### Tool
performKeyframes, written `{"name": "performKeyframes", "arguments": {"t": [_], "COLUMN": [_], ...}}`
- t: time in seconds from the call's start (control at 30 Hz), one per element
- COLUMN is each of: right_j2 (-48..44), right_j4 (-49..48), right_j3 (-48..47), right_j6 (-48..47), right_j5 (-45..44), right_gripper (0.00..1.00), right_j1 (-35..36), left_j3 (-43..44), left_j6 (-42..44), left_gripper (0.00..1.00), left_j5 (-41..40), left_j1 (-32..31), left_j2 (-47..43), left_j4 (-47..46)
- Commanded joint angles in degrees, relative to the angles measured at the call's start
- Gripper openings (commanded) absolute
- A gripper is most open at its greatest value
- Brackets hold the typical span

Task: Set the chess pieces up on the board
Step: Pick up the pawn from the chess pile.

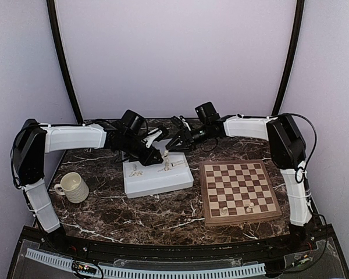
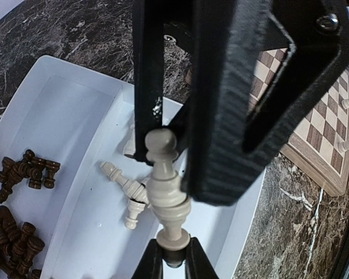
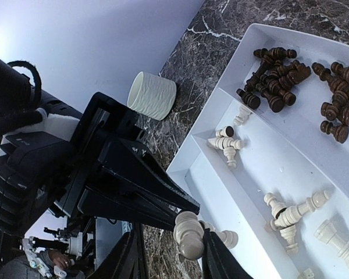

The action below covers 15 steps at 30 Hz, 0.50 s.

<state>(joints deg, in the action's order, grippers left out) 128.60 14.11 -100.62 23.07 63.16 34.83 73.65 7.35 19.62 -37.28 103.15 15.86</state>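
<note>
Tray (image 1: 157, 185), white and divided, sits mid-surface between a ribbed mug (image 1: 73, 188) to its left and the board (image 1: 238, 187) to its right. One compartment holds a heap of dark pieces (image 3: 276, 78), and the other holds scattered cream pieces (image 3: 227, 142) lying on their sides. Both arms crowd in over the tray. The left gripper (image 2: 166, 154) is closed on the base of a cream piece (image 2: 166, 189) held above the cream compartment. The right gripper (image 2: 172, 256) has its fingertips on either side of that piece's head, but I cannot tell whether they are clamped on it. Two cream pieces (image 1: 224, 212) stand near the board's front edge, and the rest of its squares are bare. The dark marbled surface (image 1: 163, 212) lies around everything.
</note>
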Motion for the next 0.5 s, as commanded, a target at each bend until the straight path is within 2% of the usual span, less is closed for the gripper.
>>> {"name": "performKeyframes", "arguments": {"t": [0.0,0.27,0.37,0.47], "right_j2": [2.2,2.2,2.1,1.7], "right_j4": [-3.7,-4.8,-2.0,2.4], "right_j3": [-1.7,-1.2,-2.8,-5.0], "right_j6": [2.3,2.5,-0.5,-5.6], "right_j5": [0.5,-0.3,-1.8,-5.2], "right_gripper": [0.33,0.07,0.01,0.0], "right_j1": [0.1,-0.3,-0.7,-1.1], "left_j3": [-0.9,-0.8,-0.7,-0.7], "left_j6": [1.1,1.1,1.3,1.3], "left_gripper": [0.0,0.0,0.0,0.0], "left_j5": [2.0,2.0,1.7,-0.2], "left_j1": [0.2,0.2,0.2,0.3], "left_j2": [-2.9,-2.4,-2.0,-1.4], "left_j4": [-0.9,-0.9,-0.7,-0.4]}}
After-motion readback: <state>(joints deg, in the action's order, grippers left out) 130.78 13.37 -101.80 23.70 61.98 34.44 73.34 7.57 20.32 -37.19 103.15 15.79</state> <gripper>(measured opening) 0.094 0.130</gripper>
